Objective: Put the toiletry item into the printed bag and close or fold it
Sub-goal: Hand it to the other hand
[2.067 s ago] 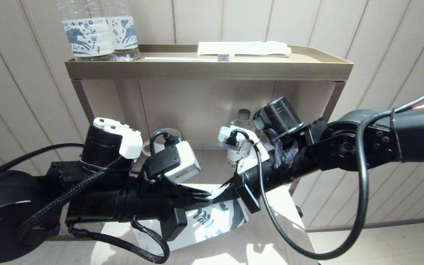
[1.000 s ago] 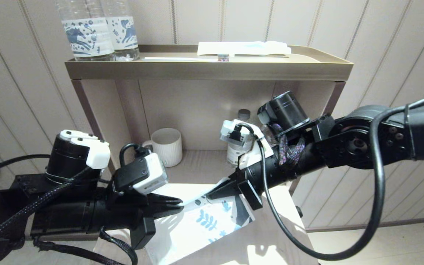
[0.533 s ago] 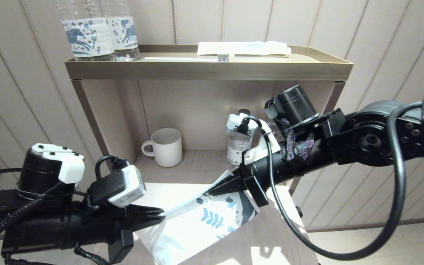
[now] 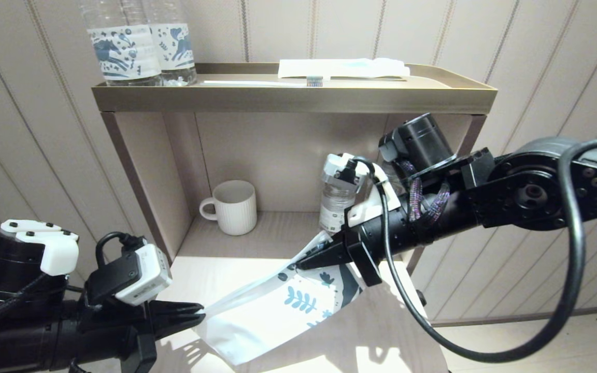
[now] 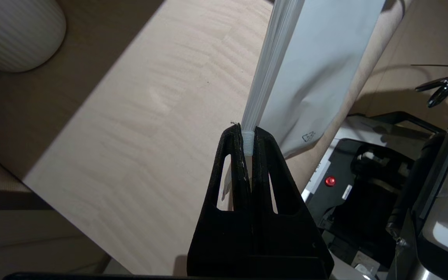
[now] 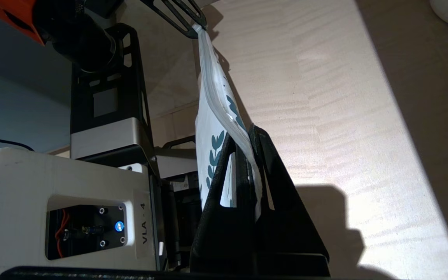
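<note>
The printed bag (image 4: 272,311) hangs stretched between my two grippers above the light wood table (image 4: 371,342), with its blue leaf print toward the right end. At the bag's left end, my left gripper (image 4: 200,312) is shut on the white slider (image 5: 249,143) on the zip edge (image 5: 266,77). My right gripper (image 4: 298,267) is shut on the top edge of the bag's printed end (image 6: 212,147), with the zip strip running between its fingers (image 6: 265,163). The toiletry item is hidden; I cannot tell what is inside the bag.
Behind the table, a shelf unit holds a ribbed white mug (image 4: 233,207) and a small bottle (image 4: 336,199) in its lower bay. Its top tray (image 4: 293,98) carries two water bottles (image 4: 122,46), a toothbrush (image 4: 262,82) and a white-and-blue packet (image 4: 342,67).
My left gripper has slid left and back toward me along the bag's top edge. The bag now spans a wider gap. My right gripper has risen slightly, still gripping the printed end.
</note>
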### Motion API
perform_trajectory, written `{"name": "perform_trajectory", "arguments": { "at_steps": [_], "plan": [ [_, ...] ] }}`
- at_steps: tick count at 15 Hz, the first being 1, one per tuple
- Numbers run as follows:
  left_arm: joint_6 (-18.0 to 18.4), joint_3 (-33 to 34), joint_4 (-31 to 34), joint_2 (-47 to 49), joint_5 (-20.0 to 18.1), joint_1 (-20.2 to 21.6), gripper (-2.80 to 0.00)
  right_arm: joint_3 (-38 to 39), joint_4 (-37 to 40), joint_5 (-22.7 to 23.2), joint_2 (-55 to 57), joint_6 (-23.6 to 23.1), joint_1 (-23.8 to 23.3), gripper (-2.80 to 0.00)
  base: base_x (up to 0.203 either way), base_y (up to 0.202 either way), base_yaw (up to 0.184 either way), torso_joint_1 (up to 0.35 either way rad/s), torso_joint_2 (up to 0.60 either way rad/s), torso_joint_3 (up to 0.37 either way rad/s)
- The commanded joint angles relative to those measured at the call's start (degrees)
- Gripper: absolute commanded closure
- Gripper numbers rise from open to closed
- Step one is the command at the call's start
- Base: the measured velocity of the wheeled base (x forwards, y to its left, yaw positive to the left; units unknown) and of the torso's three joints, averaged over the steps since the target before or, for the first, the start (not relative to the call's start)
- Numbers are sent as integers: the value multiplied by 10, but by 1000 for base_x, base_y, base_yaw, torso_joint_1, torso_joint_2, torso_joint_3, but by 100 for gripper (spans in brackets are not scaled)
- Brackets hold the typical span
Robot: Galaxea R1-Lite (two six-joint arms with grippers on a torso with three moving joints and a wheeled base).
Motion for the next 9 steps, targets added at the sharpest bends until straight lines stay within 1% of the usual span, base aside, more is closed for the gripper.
{"name": "perform_trajectory", "arguments": {
  "at_steps": [1,4,9],
  "plan": [
    [1,4,-2,-9,-4,8,0,0,1,3,-2,-1,-2,0,0,0,0,0,0,0],
    [0,14,-2,-18,-5,23,0,1,1,3,-3,-2,-4,0,0,0,0,0,0,0],
    [-1,26,-2,-25,-5,25,0,4,1,3,-2,-2,-3,0,0,0,0,0,0,0]
  ]
}}
